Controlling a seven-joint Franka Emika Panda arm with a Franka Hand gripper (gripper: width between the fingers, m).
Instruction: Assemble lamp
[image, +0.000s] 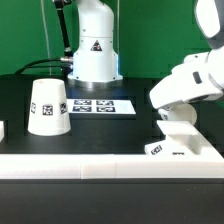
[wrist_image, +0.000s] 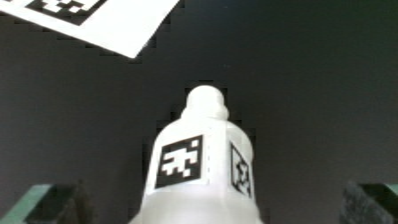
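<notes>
The white bulb, with square tags on its body, fills the wrist view with its narrow neck pointing away over the black table. My gripper is open around it. The dark fingers stand wide on either side and do not touch the bulb. In the exterior view my gripper hangs tilted at the right, just above the flat square base, and the bulb shows just beneath the hand. The cone shade stands wide end down on the table at the exterior view's left.
The marker board lies at the middle back, and its corner shows in the wrist view. The white robot pedestal stands behind it. A low white wall runs along the table's front edge.
</notes>
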